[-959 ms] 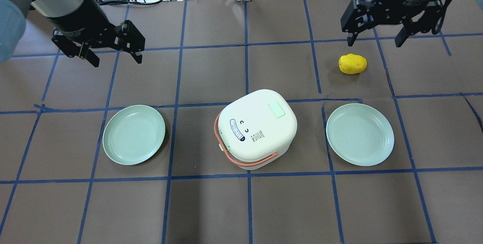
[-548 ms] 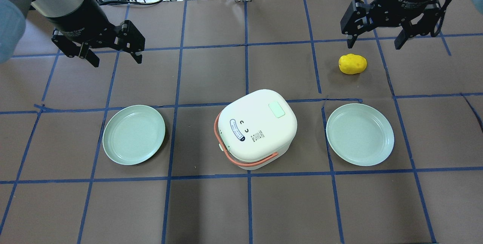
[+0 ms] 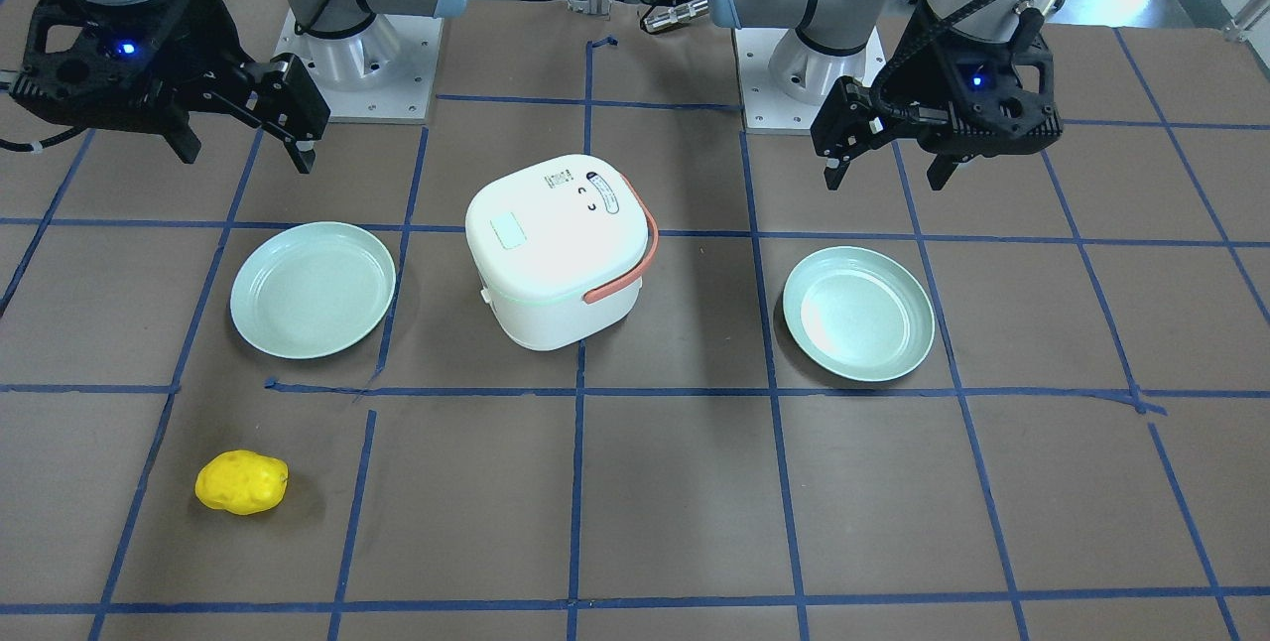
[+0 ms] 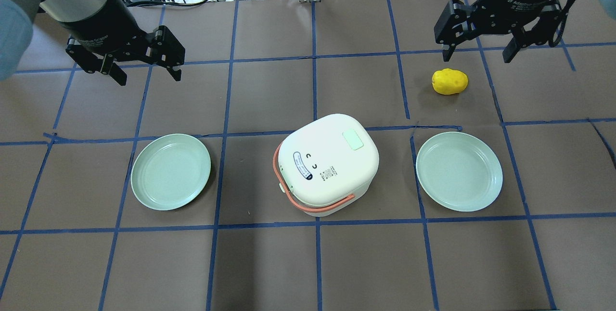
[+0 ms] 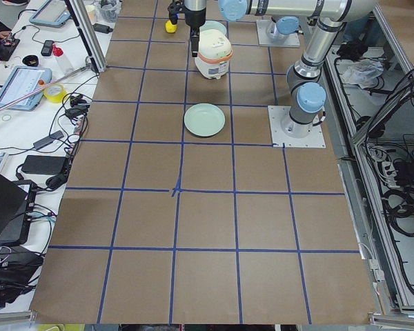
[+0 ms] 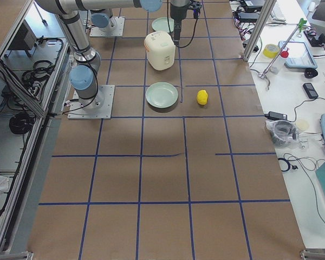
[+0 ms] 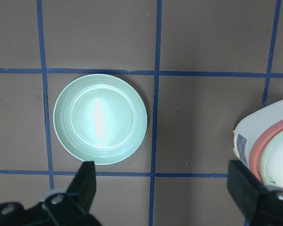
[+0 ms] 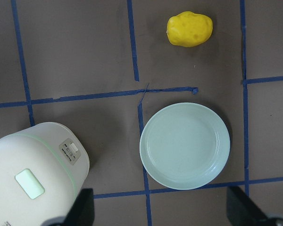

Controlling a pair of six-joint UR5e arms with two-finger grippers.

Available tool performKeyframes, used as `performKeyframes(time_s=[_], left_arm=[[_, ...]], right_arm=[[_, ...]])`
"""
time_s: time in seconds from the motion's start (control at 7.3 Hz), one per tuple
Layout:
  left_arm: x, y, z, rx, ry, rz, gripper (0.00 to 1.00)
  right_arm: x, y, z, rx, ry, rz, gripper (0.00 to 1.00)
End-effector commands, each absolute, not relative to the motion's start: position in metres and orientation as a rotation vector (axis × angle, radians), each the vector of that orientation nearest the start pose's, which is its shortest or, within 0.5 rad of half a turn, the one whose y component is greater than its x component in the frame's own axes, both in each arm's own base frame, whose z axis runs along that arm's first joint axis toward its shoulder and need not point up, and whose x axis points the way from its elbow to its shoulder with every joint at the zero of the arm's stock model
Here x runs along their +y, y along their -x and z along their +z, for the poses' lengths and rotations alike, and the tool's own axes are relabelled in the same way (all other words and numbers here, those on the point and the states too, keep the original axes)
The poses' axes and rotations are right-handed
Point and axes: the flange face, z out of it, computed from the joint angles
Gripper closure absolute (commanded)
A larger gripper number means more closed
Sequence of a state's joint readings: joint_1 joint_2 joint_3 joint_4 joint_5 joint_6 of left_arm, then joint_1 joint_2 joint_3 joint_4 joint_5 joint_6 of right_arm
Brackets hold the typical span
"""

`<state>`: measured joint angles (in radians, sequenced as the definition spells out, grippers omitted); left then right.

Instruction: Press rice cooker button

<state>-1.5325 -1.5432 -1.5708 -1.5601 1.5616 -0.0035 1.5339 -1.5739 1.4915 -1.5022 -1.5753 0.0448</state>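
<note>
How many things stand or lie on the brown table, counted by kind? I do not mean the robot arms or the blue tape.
green plates: 2
rice cooker: 1
yellow potato-like item: 1
Total: 4

A brown-papered counter (image 4: 269, 272) is marked into squares by blue tape (image 4: 314, 84). A white rice cooker (image 4: 327, 164) is set near its middle. A pale green plate (image 4: 171, 171) is laid at one side of the rice cooker and a second pale green plate (image 4: 459, 171) at the other, both apart from it. A yellow potato (image 4: 449, 81) is laid well apart from the rice cooker, beyond the second plate.
</note>
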Motion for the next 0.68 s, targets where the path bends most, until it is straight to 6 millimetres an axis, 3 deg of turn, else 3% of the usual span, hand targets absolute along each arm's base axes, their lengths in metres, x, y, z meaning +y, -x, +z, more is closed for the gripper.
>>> performKeyframes(time_s=[0.0, 0.27, 0.55], left_arm=[[-0.489, 0.116, 0.502, 3.149, 0.067, -0.061, 0.0], [-0.489, 0.116, 0.502, 3.149, 0.065, -0.061, 0.0], [-0.489, 0.116, 0.502, 3.149, 0.067, -0.061, 0.0]], right_arm=[[-0.495, -0.118, 0.524, 3.126, -0.117, -0.031, 0.45], [-0.49, -0.139, 0.517, 3.118, -0.053, 0.003, 0.97], [-0.487, -0.179, 0.501, 3.119, 0.047, 0.05, 1.0]])
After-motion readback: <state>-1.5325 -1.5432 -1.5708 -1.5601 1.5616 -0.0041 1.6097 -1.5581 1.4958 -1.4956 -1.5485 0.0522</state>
